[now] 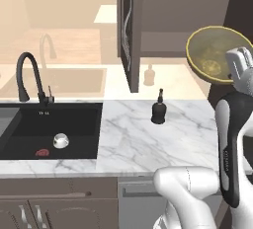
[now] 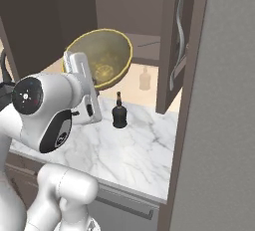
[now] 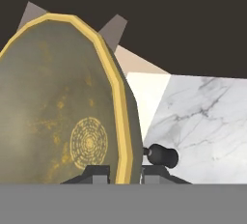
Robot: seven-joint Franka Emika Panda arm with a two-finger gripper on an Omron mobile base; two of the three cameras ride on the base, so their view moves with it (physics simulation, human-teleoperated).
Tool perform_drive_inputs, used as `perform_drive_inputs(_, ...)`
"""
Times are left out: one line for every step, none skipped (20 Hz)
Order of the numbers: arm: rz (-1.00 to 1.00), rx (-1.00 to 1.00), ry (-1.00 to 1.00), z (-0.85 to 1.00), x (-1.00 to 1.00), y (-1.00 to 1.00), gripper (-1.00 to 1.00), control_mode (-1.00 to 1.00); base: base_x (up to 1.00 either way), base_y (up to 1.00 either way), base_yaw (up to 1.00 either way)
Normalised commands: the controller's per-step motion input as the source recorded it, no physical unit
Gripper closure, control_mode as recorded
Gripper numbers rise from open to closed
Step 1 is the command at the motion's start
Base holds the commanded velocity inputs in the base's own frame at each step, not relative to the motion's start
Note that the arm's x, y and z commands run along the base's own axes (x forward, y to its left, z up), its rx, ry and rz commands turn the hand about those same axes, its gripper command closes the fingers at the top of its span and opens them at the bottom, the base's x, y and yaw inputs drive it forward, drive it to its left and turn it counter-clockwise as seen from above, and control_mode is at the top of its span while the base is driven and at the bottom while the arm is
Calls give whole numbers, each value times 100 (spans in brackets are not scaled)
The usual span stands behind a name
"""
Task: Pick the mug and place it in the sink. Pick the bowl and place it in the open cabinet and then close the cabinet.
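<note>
The wide olive-tan bowl (image 1: 212,50) (image 2: 103,55) (image 3: 53,117) hangs tilted on its edge in the air, in front of the open dark brown cabinet (image 1: 163,23) (image 2: 142,11). My gripper (image 1: 231,75) (image 2: 74,61) (image 3: 124,174) is shut on its yellowish rim, one finger on each side. Down in the black sink (image 1: 29,119), the small white-grey mug (image 1: 61,140) stands near the small red item (image 1: 43,152). The cabinet's door (image 1: 127,30) (image 2: 175,41) is swung open, its curved silver handle showing.
A black soap bottle (image 1: 158,108) (image 2: 118,111) (image 3: 163,155) stands on the white marble counter (image 1: 148,144) under the bowl's side. A black gooseneck faucet (image 1: 24,72) rises behind the sink. A large grey panel (image 2: 219,125) looms close at the right.
</note>
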Motion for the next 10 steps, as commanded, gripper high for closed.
perform_drive_inputs(3, 0, 1, 12, 22, 0, 100, -100, 0, 0, 0)
perform_drive_inputs(3, 0, 0, 10, 24, 0, 100, -100, 0, 0, 0)
perform_drive_inputs(3, 0, 0, 12, 21, 0, 100, -100, 0, 0, 0)
perform_drive_inputs(3, 0, 0, 15, 21, 0, 100, -100, 0, 0, 0)
perform_drive_inputs(3, 0, 0, 15, 19, 0, 100, -100, 0, 0, 0)
perform_drive_inputs(3, 0, 0, 14, 18, 0, 100, -100, 0, 0, 0)
perform_drive_inputs(3, 0, 0, 12, 18, 0, 100, -100, 0, 0, 0)
perform_drive_inputs(3, 0, 0, 11, 18, 0, 100, -100, 0, 0, 0)
perform_drive_inputs(3, 0, 0, 11, 19, 0, 100, -100, 0, 0, 0)
perform_drive_inputs(3, 0, 0, 10, 21, 0, 100, -100, 0, 0, 0)
